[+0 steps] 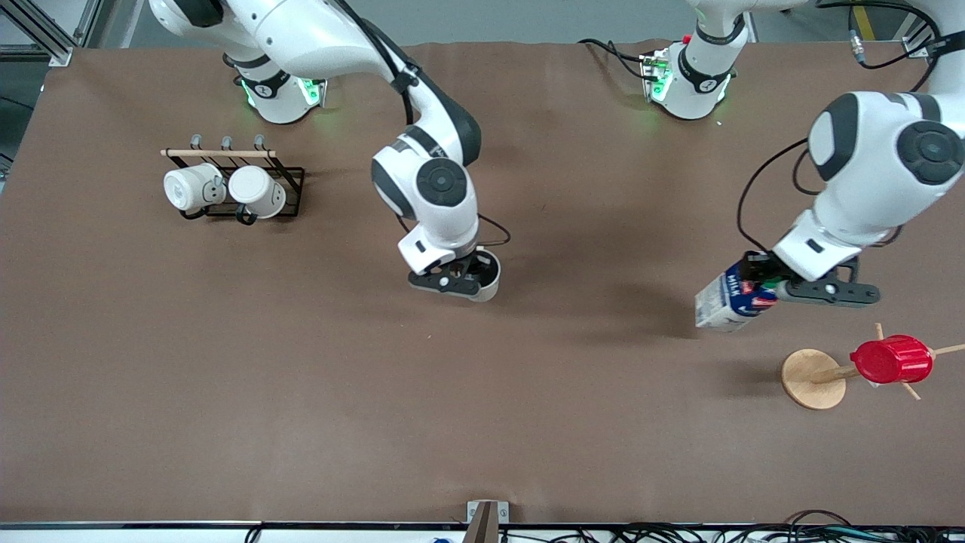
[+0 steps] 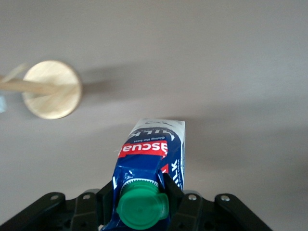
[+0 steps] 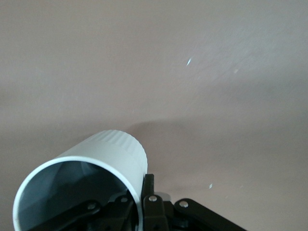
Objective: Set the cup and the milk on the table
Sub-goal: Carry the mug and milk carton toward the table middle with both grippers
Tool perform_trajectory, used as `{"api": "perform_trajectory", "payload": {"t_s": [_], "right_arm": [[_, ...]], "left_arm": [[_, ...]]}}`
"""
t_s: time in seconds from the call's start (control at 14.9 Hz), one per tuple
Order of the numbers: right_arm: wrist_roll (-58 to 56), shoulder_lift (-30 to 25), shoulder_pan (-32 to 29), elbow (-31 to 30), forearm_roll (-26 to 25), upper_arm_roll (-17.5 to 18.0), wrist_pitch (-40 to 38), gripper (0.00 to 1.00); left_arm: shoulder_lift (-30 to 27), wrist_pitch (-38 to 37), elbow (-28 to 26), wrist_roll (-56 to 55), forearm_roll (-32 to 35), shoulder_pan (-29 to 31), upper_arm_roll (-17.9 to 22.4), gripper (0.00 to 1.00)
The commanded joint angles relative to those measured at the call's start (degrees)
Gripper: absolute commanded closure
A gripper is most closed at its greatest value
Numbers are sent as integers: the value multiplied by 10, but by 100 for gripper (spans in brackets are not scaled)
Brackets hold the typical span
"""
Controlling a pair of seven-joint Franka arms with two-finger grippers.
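The cup, off-white with a grey inside, hangs from my right gripper over the middle of the brown table. In the right wrist view the gripper is shut on the cup's rim, one finger inside and one outside. The blue-and-white milk with a green cap is tilted, well above the table toward the left arm's end. My left gripper is shut on its top. In the left wrist view the gripper clamps the milk just below the cap. Neither thing touches the table.
A black wire rack with two bright white mugs stands near the right arm's base. A wooden stand bearing a red ribbed cup is beside the milk, nearer the front camera; its round base also shows in the left wrist view.
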Motion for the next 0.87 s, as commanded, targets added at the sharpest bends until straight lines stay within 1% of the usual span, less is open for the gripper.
{"api": "perform_trajectory", "payload": {"t_s": [0.0,0.2,0.27,0.34,0.4,0.47,0.54,0.6,0.74,0.81], "right_arm": [[30,16,15,9,-11,-3,12,98],[42,34,17,7,-14,-3,35,97],[42,38,17,3,-14,-3,42,95],[41,38,17,1,-19,-4,43,90],[41,38,16,1,-24,-3,42,73],[42,38,16,0,-24,-3,38,42],[43,36,16,1,-24,-3,35,6],[49,31,12,2,-24,-3,33,0],[51,8,1,3,-22,-3,7,0],[46,-15,-11,2,-22,-3,-21,0]], "left_arm": [[22,-11,27,-64,10,-1,-53,99],[50,-11,40,-138,13,-5,-107,99],[62,-11,42,-165,27,-6,-126,99],[73,-11,52,-192,44,-7,-146,99],[89,-11,58,-231,56,-7,-170,98],[103,-11,68,-263,64,-7,-186,98],[121,-13,82,-284,77,-8,-201,99],[134,-11,95,-300,86,-8,-217,99],[168,-13,124,-342,112,-15,-242,100],[182,-13,134,-364,131,-17,-252,100]]}}
